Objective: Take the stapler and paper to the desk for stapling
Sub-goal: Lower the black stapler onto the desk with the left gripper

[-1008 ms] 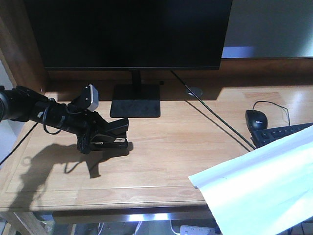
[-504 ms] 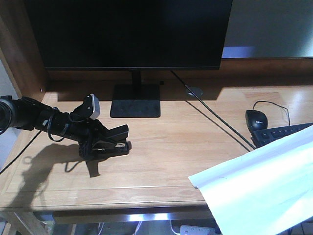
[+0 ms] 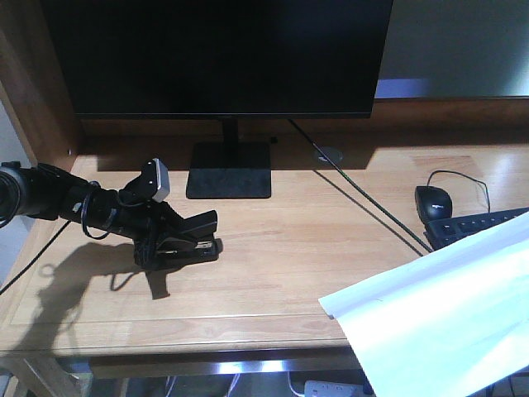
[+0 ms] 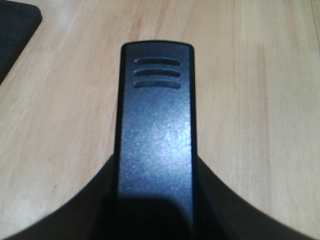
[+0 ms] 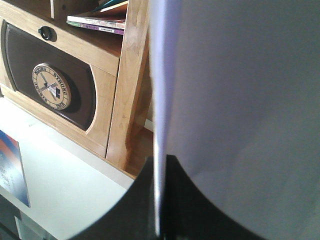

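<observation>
Now your left hand (image 3: 194,236) reaches in low from the left, forearm nearly level, clamped on the stapler (image 4: 155,125), black, resting on the desk (image 3: 289,248) near the left front corner of the monitor stand (image 3: 229,169). Your right hand (image 5: 160,205) pinches the white paper (image 3: 438,314), well right of that stand. Nothing has moved since half a second ago.

Looks like an office or study room. Has a big black screen (image 3: 223,54), a keyboard (image 3: 479,225) and a mouse (image 3: 433,201) on a wooden tabletop (image 3: 289,248). Also has a wooden shelf (image 5: 127,75) holding books (image 5: 102,21).
</observation>
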You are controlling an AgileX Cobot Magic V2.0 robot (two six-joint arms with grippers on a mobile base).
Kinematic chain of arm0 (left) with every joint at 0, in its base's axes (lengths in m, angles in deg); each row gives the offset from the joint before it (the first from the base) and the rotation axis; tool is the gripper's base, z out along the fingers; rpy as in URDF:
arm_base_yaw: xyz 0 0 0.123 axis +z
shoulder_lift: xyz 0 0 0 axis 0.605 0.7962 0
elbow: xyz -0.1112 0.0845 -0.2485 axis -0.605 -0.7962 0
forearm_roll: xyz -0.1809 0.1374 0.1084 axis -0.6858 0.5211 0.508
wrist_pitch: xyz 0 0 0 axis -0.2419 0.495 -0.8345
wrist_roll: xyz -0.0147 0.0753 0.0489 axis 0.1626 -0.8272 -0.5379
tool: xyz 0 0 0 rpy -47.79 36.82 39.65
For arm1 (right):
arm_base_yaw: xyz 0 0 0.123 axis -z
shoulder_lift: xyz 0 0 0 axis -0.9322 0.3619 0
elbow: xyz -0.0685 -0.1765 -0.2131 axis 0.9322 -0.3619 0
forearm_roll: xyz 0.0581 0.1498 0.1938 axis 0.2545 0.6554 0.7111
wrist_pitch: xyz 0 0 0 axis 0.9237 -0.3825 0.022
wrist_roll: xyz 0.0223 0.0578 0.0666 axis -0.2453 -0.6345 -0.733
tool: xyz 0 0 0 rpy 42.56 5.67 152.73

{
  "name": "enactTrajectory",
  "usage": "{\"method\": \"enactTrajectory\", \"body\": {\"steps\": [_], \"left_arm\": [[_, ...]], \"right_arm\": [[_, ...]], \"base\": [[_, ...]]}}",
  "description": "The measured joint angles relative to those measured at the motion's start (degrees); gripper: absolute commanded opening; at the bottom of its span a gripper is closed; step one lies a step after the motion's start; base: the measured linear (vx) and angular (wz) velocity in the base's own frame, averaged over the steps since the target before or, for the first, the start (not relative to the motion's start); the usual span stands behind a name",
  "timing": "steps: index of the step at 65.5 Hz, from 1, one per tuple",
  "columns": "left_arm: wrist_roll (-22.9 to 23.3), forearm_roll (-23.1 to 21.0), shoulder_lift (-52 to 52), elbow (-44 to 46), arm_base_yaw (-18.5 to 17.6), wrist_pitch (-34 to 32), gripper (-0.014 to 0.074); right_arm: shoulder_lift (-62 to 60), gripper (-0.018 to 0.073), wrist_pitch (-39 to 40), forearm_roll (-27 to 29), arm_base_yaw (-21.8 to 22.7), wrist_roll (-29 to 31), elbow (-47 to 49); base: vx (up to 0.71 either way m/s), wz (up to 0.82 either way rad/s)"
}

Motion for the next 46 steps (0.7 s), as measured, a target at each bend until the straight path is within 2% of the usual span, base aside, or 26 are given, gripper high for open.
{"method": "enactTrajectory", "body": {"steps": [8, 31, 38, 46], "left_arm": [[0.0, 1.3, 0.0, 0.0, 0.0, -0.4, 0.0103], [0.2, 3.9, 0.0, 0.2, 0.0, -0.6, 0.0400], [0.2, 4.1, 0.0, 0.2, 0.0, -0.6, 0.0442], [0.4, 4.3, -0.7, 0.2, 0.0, -0.2, 0.0452]], "right_arm": [[0.0, -0.0009, 0.0, 0.0, 0.0, 0.0, 0.0], [0.0, -0.0009, 0.0, 0.0, 0.0, 0.0, 0.0], [0.0, -0.0009, 0.0, 0.0, 0.0, 0.0, 0.0], [0.0, -0.0009, 0.0, 0.0, 0.0, 0.0, 0.0]], "base": [[0.00, 0.00], [0.00, 0.00], [0.00, 0.00], [0.00, 0.00]]}}
